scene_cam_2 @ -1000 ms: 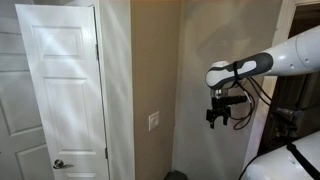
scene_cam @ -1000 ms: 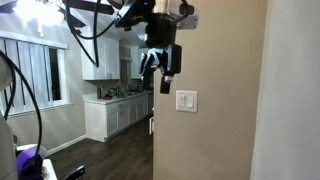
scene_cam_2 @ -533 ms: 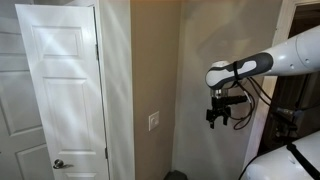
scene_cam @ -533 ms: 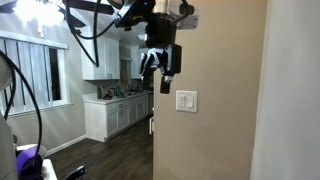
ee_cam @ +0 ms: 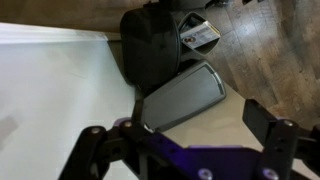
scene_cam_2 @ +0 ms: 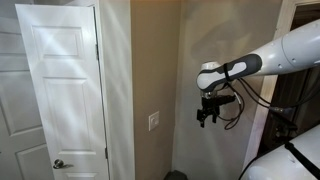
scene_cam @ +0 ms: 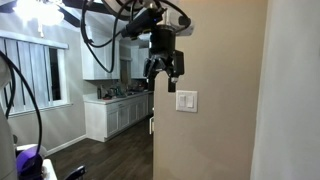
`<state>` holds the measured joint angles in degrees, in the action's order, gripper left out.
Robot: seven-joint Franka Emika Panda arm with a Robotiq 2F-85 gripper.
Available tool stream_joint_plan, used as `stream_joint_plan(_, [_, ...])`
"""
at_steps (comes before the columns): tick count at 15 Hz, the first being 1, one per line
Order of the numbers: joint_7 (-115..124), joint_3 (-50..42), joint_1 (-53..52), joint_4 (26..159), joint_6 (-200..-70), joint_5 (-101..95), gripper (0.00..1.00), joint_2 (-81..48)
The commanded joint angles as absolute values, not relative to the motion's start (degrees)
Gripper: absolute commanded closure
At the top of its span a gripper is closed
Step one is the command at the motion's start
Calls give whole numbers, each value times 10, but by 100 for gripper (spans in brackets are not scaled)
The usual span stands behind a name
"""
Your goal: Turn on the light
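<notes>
In an exterior view: gripper [scene_cam: 163, 82] just above switch [scene_cam: 186, 100] on tan wall [scene_cam: 220, 60], no contact. In an exterior view: gripper [scene_cam_2: 207, 118] roughly level with switch [scene_cam_2: 154, 121] yet apart from wall, likely staged for a push. Wrist view: fingers [ee_cam: 272, 132] spread wide, holding nothing, probably to close before pressing; switch not made out.

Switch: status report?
Hand open, short of switch. Switch untouched. Nothing in between.

Gripper [scene_cam_2: 206, 119] hovers before the wall switch [scene_cam_2: 154, 121] (apart).
</notes>
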<state>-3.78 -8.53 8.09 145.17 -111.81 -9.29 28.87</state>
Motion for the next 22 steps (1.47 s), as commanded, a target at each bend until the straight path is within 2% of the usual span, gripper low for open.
stream_joint_plan(1, [-55, -80, 62, 1426, -1197, -86, 0, 227])
stream_joint_plan(8, [-111, -86, 34, 1386, -1377, -40, 0, 116])
stream_joint_plan(9, [-126, -85, 30, 1379, -1398, -30, 25, 102])
stream_joint_plan(11, [-156, -85, 25, 1366, -1425, -8, 33, 80])
stream_joint_plan(20, [-317, -71, 6, 1324, -1501, 147, 93, 6])
stream_joint_plan(22, [-314, -63, 12, 1312, -1498, 137, 99, -9])
